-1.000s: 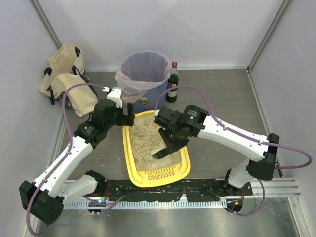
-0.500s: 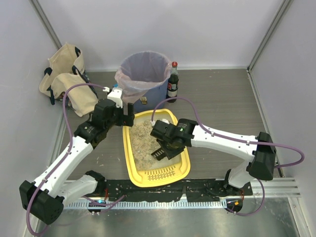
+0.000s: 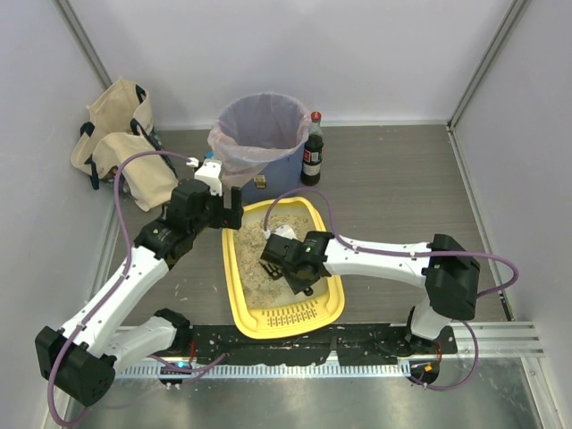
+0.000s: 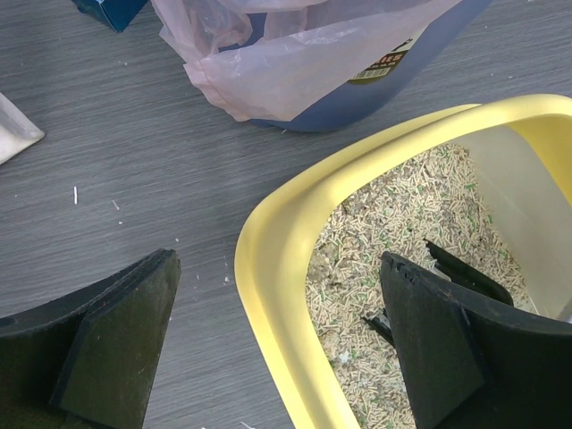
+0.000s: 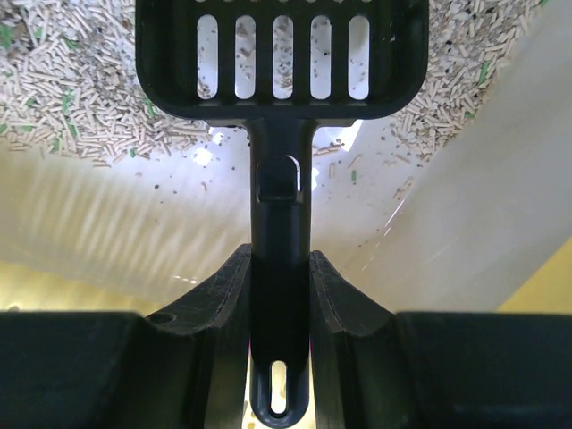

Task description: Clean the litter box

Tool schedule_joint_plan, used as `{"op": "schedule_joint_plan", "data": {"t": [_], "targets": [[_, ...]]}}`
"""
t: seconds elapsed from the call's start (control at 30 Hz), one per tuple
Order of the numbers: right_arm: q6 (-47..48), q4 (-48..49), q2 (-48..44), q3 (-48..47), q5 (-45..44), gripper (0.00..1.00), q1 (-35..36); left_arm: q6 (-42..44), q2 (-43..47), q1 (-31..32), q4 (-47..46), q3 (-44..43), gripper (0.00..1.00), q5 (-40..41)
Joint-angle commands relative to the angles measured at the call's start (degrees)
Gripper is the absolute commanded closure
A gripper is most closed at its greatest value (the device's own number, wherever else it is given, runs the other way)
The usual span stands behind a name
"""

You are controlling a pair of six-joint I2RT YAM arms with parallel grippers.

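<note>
The yellow litter box (image 3: 234, 295) lies at centre with its slotted grille (image 3: 290, 315) at the near end and beige granules (image 3: 259, 246) inside. My right gripper (image 3: 293, 264) is shut on the handle of a black slotted scoop (image 3: 273, 255), low inside the box. In the right wrist view the scoop head (image 5: 281, 54) rests at the edge of the granules (image 5: 71, 89), over the bare box floor (image 5: 465, 214), with the handle (image 5: 281, 268) clamped in the gripper (image 5: 280, 295). My left gripper (image 3: 228, 214) is open and straddles the far-left rim (image 4: 268, 268).
A round blue bin (image 3: 259, 134) with a clear liner stands just behind the box, and shows in the left wrist view (image 4: 357, 98). A dark bottle (image 3: 312, 150) stands to its right. A beige tote bag (image 3: 116, 138) sits at the back left. Walls enclose the table.
My right arm has swung left and lower across the litter box, lowering the scoop into the box. The left arm has not moved.
</note>
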State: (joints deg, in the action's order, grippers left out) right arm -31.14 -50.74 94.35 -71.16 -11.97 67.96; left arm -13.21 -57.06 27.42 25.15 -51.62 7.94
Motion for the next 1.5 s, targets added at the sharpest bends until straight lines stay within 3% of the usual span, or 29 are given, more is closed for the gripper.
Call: {"op": "schedule_joint_plan", "data": {"t": [0.0, 0.23, 0.7, 1.07, 1.47], "targets": [[-3.05, 7.48, -1.26, 4.51, -4.82, 0.99, 1.38, 0.38, 0.02, 0.27, -0.62, -2.0, 0.02, 0.76], [-4.29, 19.86, -6.01, 13.14, -8.42, 0.98, 2.87, 0.47, -0.07, 0.27, -0.54, -2.0, 0.02, 0.93], [0.46, 35.17, -13.66, 25.0, -19.32, 0.99, 7.36, 0.38, -0.86, 0.35, -0.45, -2.09, 0.02, 1.02], [1.17, 36.32, -18.58, 24.92, -24.07, 0.99, 8.5, 0.47, -1.74, 0.27, -0.27, -2.26, 0.02, 1.02], [-0.77, 43.0, -25.44, 33.18, -25.38, 0.99, 9.46, 0.91, -2.44, 0.27, -0.19, -2.35, 0.01, 0.49]]}}
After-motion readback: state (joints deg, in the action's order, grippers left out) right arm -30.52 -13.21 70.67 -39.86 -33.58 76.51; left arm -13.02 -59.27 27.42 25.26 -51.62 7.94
